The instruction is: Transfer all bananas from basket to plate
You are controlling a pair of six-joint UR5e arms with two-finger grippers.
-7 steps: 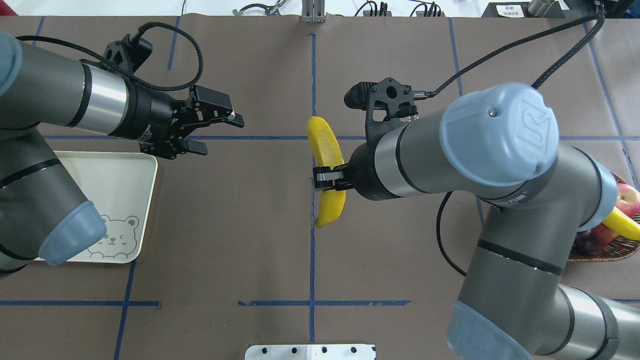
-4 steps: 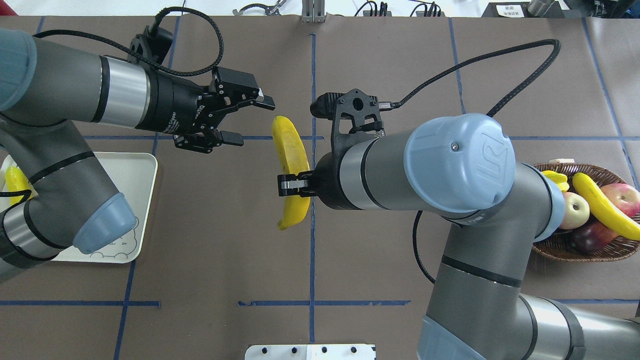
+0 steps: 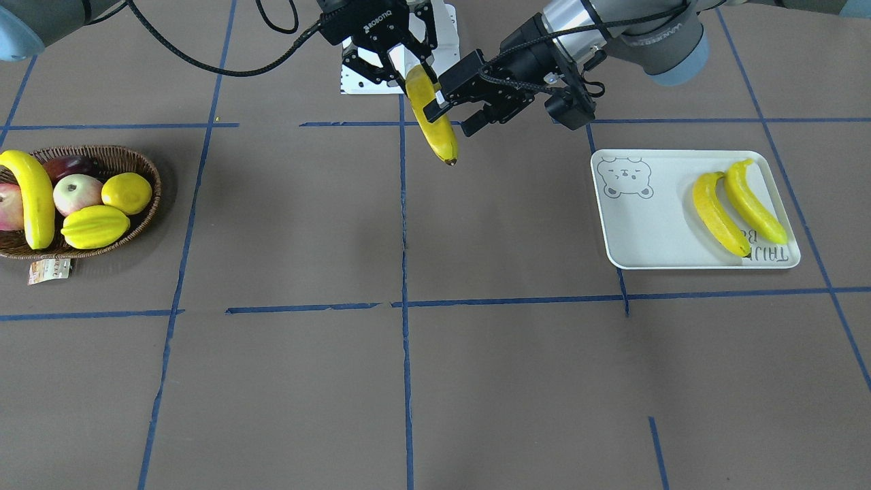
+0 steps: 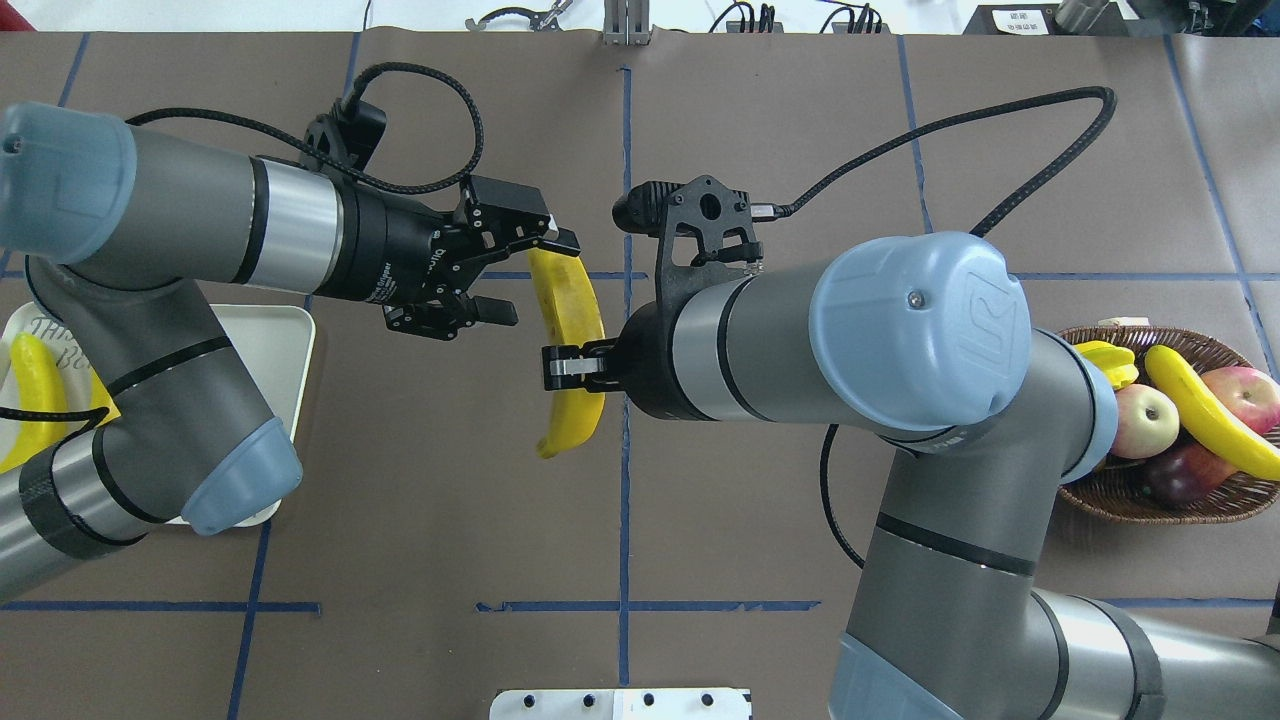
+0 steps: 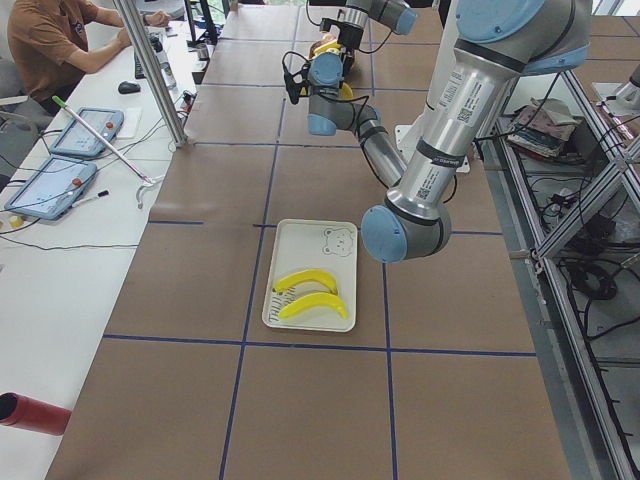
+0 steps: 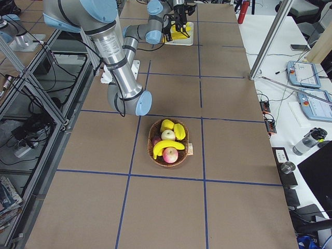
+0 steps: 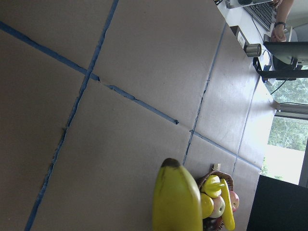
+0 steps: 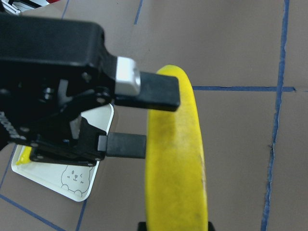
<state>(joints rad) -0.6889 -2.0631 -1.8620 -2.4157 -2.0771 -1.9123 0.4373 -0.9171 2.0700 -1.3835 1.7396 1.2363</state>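
Overhead exterior shows the third banana in the air above the middle of the surface, pinched near its middle by the right fingers. The left fingers are spread and stand about the far end of this same banana, one on each side of it. If they touch it already, I cannot tell. So I judge that the step in hand is a passing of the fruit from one arm to the other, and the taking grip is not yet closed.

What is done: two bananas lie side by side on the plate, which rests well apart from the held fruit, behind the left fingers on their arm's side.

What is left: one banana lies in the basket, well apart behind the right fingers, beside a starfruit, a lemon and apples.

As I see four bananas in all, about half of the task is finished. The held one needs to be taken over and laid on the plate, and then the last one must make the same way.
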